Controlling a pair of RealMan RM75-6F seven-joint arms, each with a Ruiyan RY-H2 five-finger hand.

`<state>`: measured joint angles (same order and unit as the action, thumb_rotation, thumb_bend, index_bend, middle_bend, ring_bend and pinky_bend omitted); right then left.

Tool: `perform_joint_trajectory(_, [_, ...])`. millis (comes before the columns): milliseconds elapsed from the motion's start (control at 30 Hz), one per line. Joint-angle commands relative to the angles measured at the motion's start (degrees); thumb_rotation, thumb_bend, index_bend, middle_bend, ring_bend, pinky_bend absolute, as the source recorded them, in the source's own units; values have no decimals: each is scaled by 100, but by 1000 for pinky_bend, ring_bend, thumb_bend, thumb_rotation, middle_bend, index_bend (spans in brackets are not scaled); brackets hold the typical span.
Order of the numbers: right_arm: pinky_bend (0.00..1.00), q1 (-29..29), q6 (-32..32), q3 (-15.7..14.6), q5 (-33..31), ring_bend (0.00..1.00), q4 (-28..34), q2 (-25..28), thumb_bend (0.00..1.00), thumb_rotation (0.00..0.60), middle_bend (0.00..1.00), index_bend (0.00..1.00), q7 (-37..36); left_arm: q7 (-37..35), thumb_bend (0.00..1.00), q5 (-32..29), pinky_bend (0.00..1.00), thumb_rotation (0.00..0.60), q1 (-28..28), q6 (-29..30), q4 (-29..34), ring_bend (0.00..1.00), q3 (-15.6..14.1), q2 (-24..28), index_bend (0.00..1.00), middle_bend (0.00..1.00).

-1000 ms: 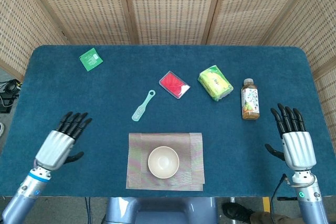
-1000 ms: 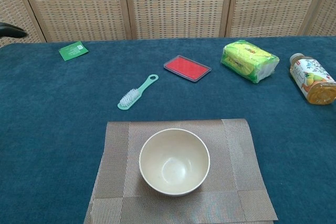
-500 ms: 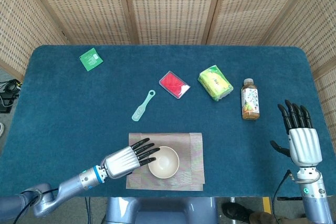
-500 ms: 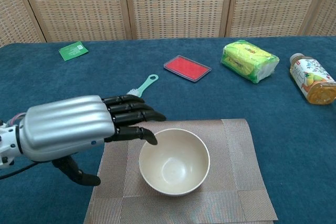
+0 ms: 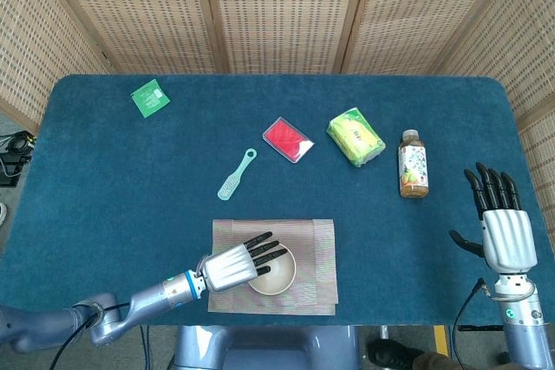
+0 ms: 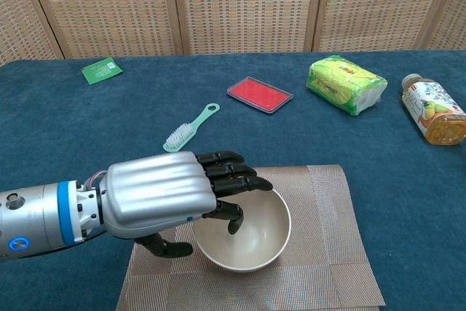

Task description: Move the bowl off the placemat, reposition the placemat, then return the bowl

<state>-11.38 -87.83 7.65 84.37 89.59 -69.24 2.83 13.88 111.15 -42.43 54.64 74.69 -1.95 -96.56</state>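
Cream bowl [image 6: 246, 234] sits centred on woven placemat [image 6: 331, 253] (front edge of desk [image 5: 121, 179]); left robot hand [image 6: 171, 198] over bowl rim, fingers spread, gripping nothing; right robot hand [image 5: 506, 236] open, well apart

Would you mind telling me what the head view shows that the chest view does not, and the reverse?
Only the head view shows the right hand, open with fingers spread beside the table edge, and the whole blue felt table.

Only the chest view shows the left hand closely, with dark fingertips dipping inside the cream bowl and the thumb below, outside its rim.

Both show the woven grey placemat, mint brush, red case, yellow-green packet, juice bottle and green sachet.
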Motion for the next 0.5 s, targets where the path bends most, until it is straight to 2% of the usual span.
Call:
perform_joint_trajectory(33, [0, 10, -5, 5, 18, 0, 19, 12, 0, 600, 0, 19, -22, 52, 399, -78, 0, 600, -41, 7, -100, 0, 4, -90, 445, 0])
perform_joint_trajectory(167, [0, 19, 19, 9, 36, 0, 40, 33, 0, 600, 0, 23, -62, 71, 500, -166, 0, 600, -67, 80, -212, 0, -23, -165, 539, 0])
perform_joint_trajectory(233, [0, 22, 25, 10, 48, 0, 40, 33, 0, 600, 0, 23, -67, 61, 518, -190, 0, 600, -73, 143, -237, 0, -33, -178, 570, 0])
perform_joint_trajectory(400, [0, 28, 41, 5, 79, 0, 52, 33, 0, 600, 0, 23, -73, 16, 519, -291, 0, 600, -86, 323, -249, 0, 15, -159, 609, 0])
perform_joint_trajectory(500, [0, 38, 32, 1, 111, 0, 64, 34, 0, 600, 0, 23, -63, -8, 518, -425, 0, 600, -80, 525, -213, 0, 174, -41, 618, 0])
